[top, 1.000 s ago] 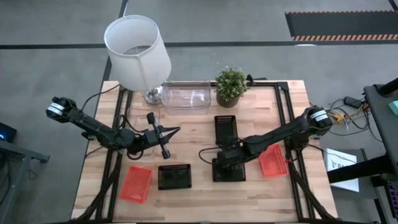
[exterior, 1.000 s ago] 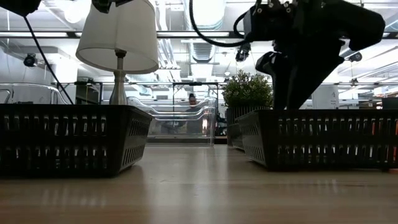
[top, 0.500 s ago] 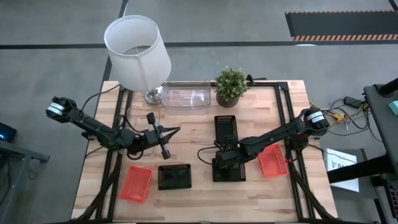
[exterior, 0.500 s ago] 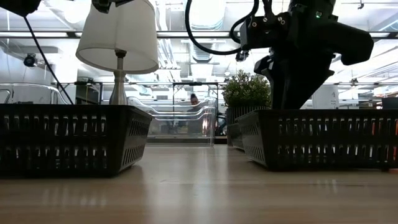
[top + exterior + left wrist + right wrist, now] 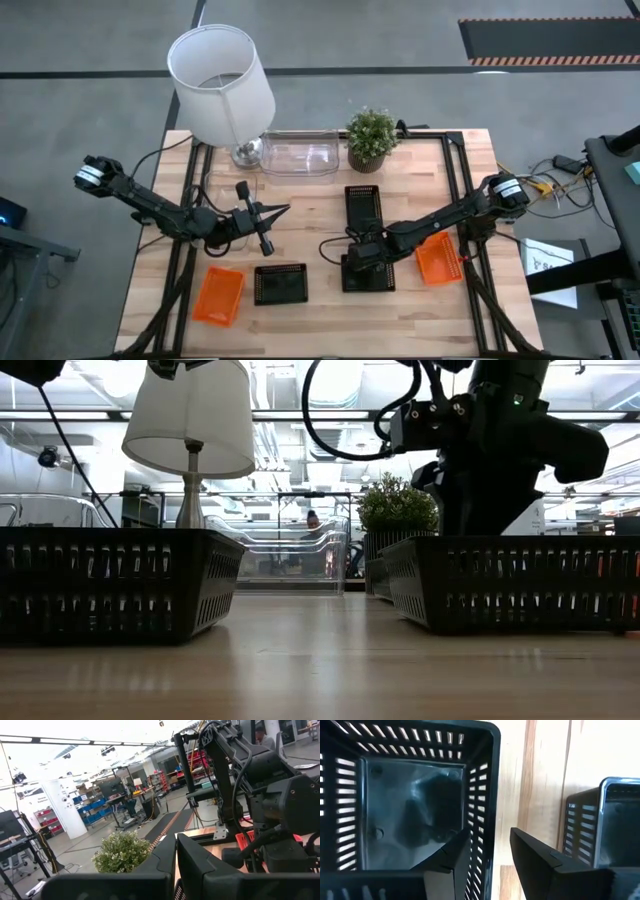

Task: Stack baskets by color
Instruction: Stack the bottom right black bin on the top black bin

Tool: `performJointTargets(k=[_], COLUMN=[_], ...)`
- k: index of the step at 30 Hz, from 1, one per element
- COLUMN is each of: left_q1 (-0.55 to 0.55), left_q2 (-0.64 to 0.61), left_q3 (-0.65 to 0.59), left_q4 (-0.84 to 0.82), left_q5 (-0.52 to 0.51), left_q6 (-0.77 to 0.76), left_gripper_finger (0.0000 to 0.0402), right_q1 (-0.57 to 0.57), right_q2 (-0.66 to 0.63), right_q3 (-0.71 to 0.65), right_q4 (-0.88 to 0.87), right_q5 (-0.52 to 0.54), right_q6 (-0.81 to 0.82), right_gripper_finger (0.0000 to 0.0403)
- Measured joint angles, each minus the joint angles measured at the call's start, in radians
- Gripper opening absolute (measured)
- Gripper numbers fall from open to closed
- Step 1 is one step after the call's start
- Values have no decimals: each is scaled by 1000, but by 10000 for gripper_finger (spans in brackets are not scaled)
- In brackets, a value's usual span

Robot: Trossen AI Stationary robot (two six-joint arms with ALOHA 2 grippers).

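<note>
- While the left gripper [image 5: 285,210] hangs above the bench [image 5: 320,310] near its middle, its jaws are pressed together and hold nothing; in the left wrist view the two dark fingers [image 5: 165,865] lie flush against each other.
- Right gripper [image 5: 352,262] sits low over a black basket [image 5: 366,272] at the bench's front, right of centre. In the right wrist view its jaws straddle that basket's [image 5: 410,805] slotted wall, one finger [image 5: 452,857] inside and one finger [image 5: 535,852] outside; whether they press the wall I cannot tell.
- A second black basket [image 5: 363,211] lies just behind the first, toward the plant [image 5: 371,137]; its corner [image 5: 605,825] shows beside the first in the right wrist view.
- A third black basket [image 5: 280,284] sits at the front, left of centre, with an orange basket [image 5: 218,296] just to its left.
- Another orange basket [image 5: 436,259] lies to the right of the right gripper's basket, partly under the right arm.
- A clear basket [image 5: 298,154] stands at the back between the lamp [image 5: 220,85] and the plant.
- From the low view two black baskets fill the foreground, one left [image 5: 110,580] and one right [image 5: 510,582], with the right arm rising out of the right one.
</note>
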Motion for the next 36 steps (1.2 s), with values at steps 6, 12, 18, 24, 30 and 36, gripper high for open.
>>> performJointTargets(k=[6,12,18,24,30,36], left_q1=[0,0,0,0,0,0], left_q2=[0,0,0,-7,-11,-13], left_q3=[0,0,0,0,0,0], left_q4=[1,1,10,99,100,98], left_q5=[0,0,0,-1,-5,-8], left_q6=[0,-1,23,158,266,359], left_gripper_finger=[0,0,0,0,0,0], right_q1=[0,-1,-14,-34,-40,-76], right_q2=[0,0,-3,-27,-87,-147], right_q3=[-3,-3,1,62,129,162], right_q4=[9,19,11,-35,-37,-70], right_q5=[0,-1,-13,-32,-28,-25], right_q6=[0,-7,26,111,265,530], right_gripper_finger=[90,21,14,13,13,13])
